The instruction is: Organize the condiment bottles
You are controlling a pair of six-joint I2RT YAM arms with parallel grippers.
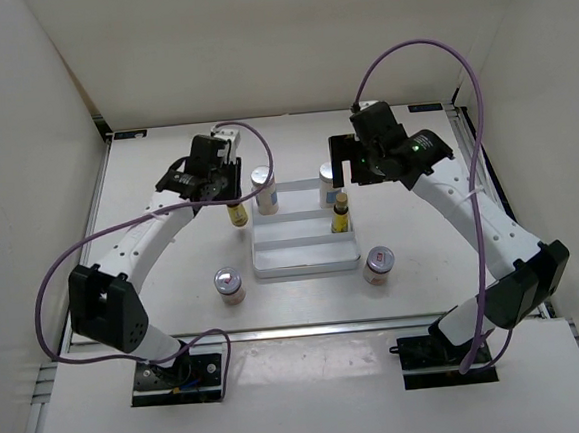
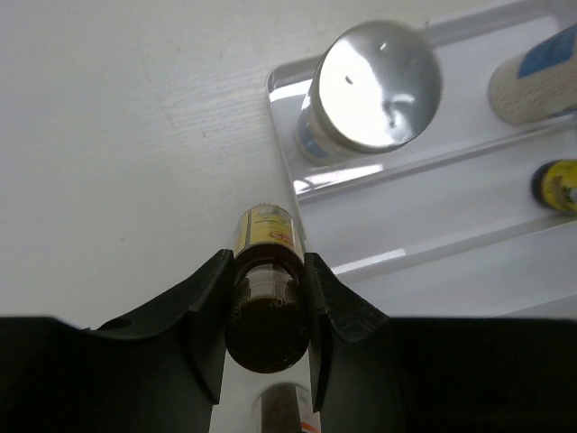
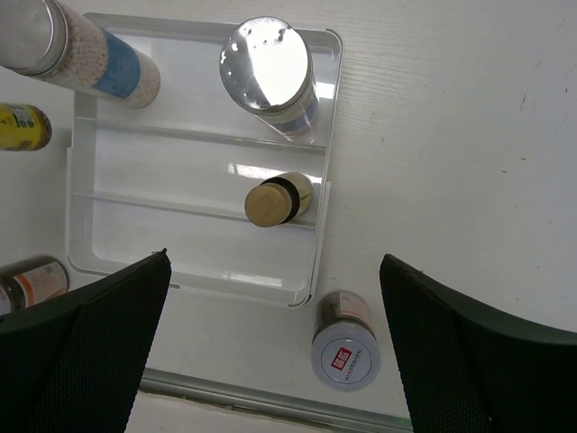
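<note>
Left wrist view: the left gripper [image 2: 266,266] is clamped on an amber bottle [image 2: 264,233]. The bottle's dark-capped top sits squeezed between the jaws, and it is upright just beside the tray's [image 2: 433,244] left edge. The right gripper [image 3: 275,262] hangs over the tray, jaws wide apart, holding nothing.

We're in a robotics lab cell here: a bare white bench [image 1: 178,326] boxed in by plain white panels [image 1: 23,147], aluminium framing [image 1: 308,327] along its edge, the left arm [image 1: 136,244] and right arm [image 1: 475,212] bolted at the near side, purple cables [image 1: 416,44] looping overhead.
</note>
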